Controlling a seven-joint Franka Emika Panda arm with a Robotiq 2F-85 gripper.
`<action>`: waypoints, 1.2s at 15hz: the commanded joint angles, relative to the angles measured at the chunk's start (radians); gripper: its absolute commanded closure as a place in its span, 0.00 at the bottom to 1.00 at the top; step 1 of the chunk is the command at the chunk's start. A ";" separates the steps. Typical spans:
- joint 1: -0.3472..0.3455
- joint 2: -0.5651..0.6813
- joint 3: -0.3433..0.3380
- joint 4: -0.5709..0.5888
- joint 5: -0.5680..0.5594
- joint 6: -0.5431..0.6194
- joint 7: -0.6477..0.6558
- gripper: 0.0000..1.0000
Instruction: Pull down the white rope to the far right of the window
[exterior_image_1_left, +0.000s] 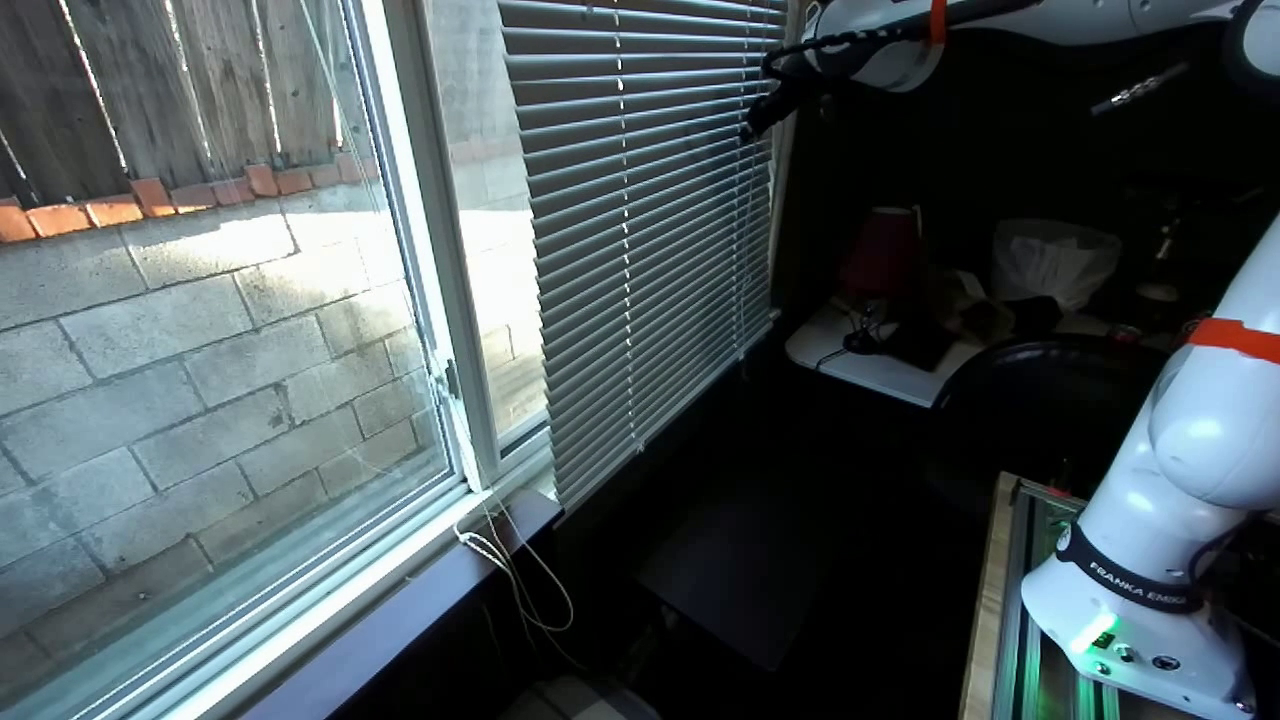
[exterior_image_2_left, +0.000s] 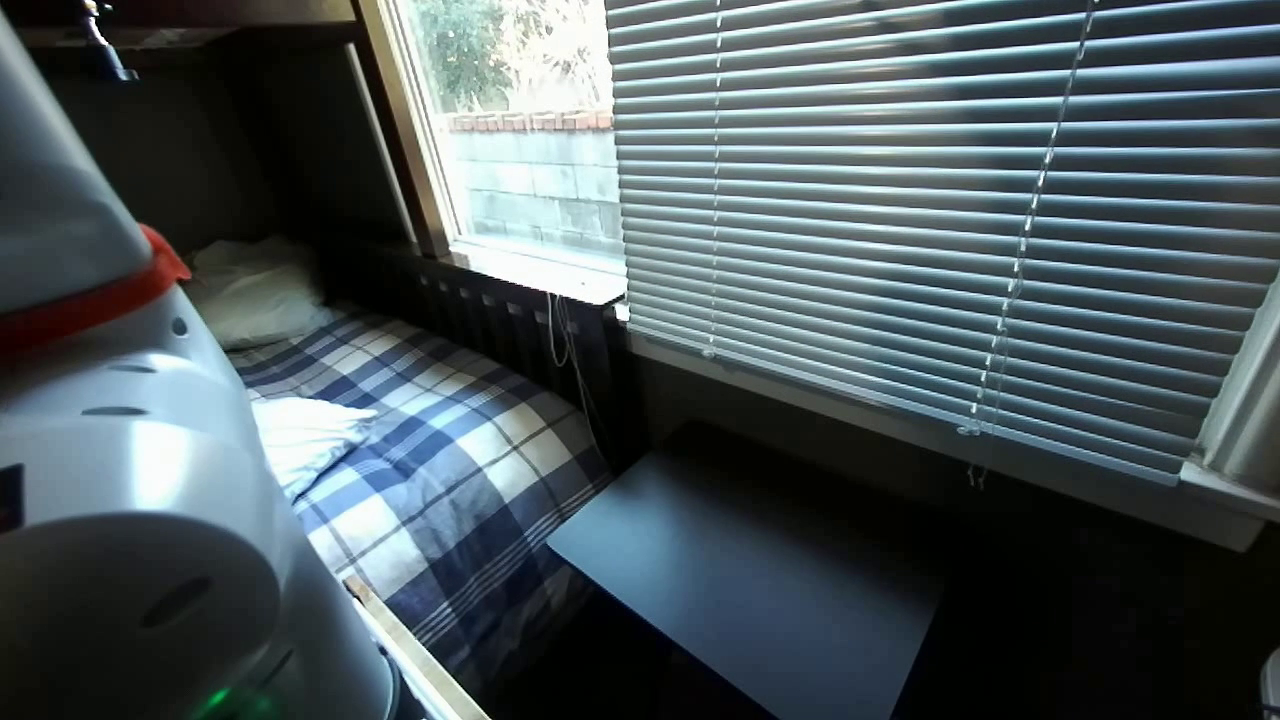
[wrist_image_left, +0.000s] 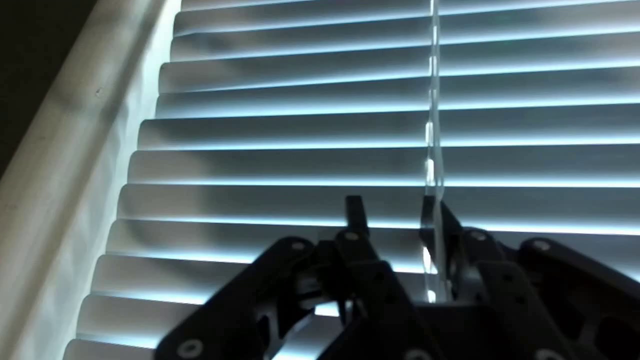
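Low in the wrist view, the black two-fingered gripper (wrist_image_left: 392, 207) is gaping beside a thin white rope (wrist_image_left: 437, 155) (touching? can't tell).

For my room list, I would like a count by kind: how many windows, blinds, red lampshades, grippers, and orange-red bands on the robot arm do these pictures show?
Window: 1
Blind: 1
Red lampshade: 1
Gripper: 1
Orange-red bands: 2
Total: 6

Plaid-covered bed (exterior_image_2_left: 450, 450) is flanked by dark table (exterior_image_2_left: 740, 560). Red-shaded lamp (exterior_image_1_left: 882, 252) is set on white table (exterior_image_1_left: 888, 379). Outdoor block wall (exterior_image_1_left: 180, 335), partly sunlit, is capped with brick (exterior_image_1_left: 262, 181).
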 joint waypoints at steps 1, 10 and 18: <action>-0.003 0.019 0.004 0.016 0.046 -0.012 -0.018 0.95; -0.019 -0.015 0.009 0.003 -0.069 -0.087 0.123 1.00; -0.029 -0.066 -0.006 -0.126 -0.046 -0.263 0.154 1.00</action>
